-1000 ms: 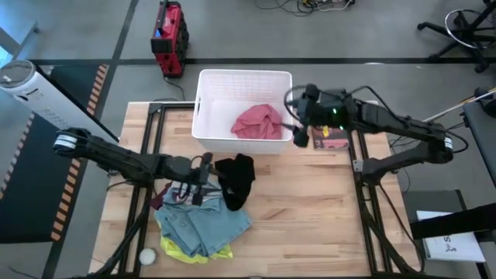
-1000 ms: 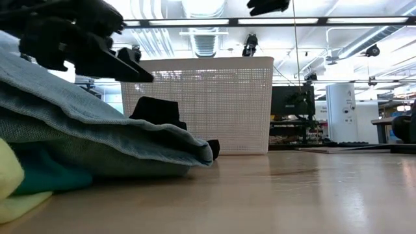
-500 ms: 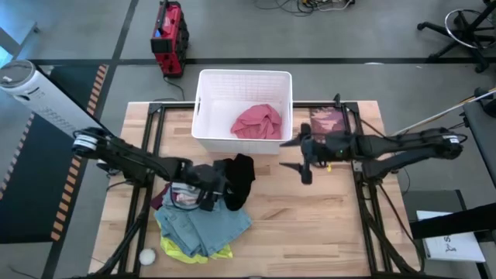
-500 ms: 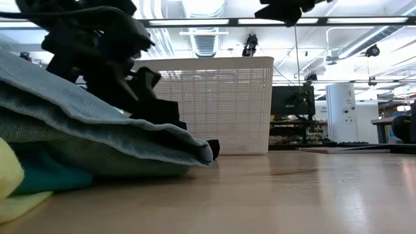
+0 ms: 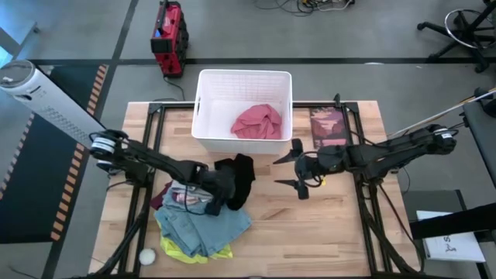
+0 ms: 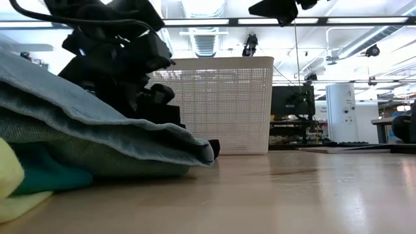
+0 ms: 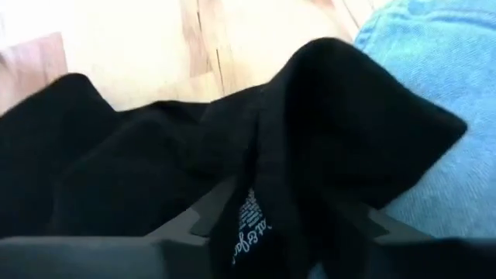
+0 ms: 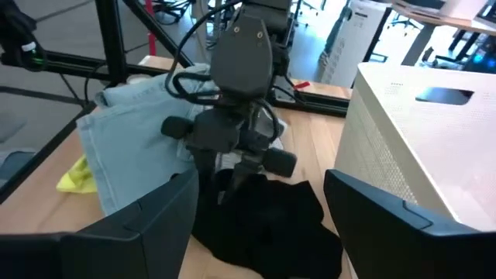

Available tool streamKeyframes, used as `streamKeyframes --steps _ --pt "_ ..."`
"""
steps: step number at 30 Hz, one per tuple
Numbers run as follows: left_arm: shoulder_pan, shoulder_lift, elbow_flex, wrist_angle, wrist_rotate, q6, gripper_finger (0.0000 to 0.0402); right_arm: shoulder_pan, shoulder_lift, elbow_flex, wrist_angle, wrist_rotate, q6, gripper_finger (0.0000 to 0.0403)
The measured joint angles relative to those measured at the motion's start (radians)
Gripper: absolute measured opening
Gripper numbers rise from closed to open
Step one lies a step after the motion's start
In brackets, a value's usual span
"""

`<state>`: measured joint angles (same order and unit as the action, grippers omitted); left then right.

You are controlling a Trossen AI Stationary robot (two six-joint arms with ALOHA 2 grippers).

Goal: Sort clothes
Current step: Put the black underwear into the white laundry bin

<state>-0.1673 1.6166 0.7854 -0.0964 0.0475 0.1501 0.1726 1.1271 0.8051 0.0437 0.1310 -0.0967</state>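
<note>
A black garment (image 5: 239, 177) lies crumpled on the wooden table in front of the white basket (image 5: 208, 85), which holds a pink garment (image 5: 259, 122). My left gripper (image 5: 222, 191) is down on the black garment's near left part and still closing on it. My right gripper (image 5: 293, 166) hangs open and empty above the table, right of the black garment. A pile lies at the near left: light denim (image 5: 208, 223) on top, neon yellow (image 5: 186, 251) and teal (image 6: 39, 179) under it, a maroon piece (image 5: 159, 201) and a pale patterned piece (image 5: 184, 195) beside it. My left gripper is closing on a raised fold of the black garment (image 7: 267, 167) between its two fingers; a white printed label (image 7: 246, 225) shows on the cloth between them. The fingers come from above, slanting from the table's left. The garment lies slack on the table.
A flat pink-brown camouflage piece (image 5: 328, 127) lies on the table right of the basket. A small white ball (image 5: 146, 256) sits at the near left corner. Bare wood lies in the near middle and right of the table (image 5: 310, 232).
My left gripper has gone toward the table's right, from over the pile down onto the black garment. My right gripper has come from beside the basket's right corner toward the near edge and lower, turning about, and has stayed open.
</note>
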Motion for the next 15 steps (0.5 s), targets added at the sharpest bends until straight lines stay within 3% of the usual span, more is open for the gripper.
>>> streamKeyframes --steps 6,15 --pt "0.0 -0.005 0.055 -0.058 -0.002 0.032 0.0012 0.0 0.0 0.0 -0.002 0.001 0.0 0.0257" --pt "0.003 -0.231 0.093 -0.073 -0.006 0.045 0.0003 0.0 -0.002 0.0 -0.016 -0.009 -0.008 0.0241"
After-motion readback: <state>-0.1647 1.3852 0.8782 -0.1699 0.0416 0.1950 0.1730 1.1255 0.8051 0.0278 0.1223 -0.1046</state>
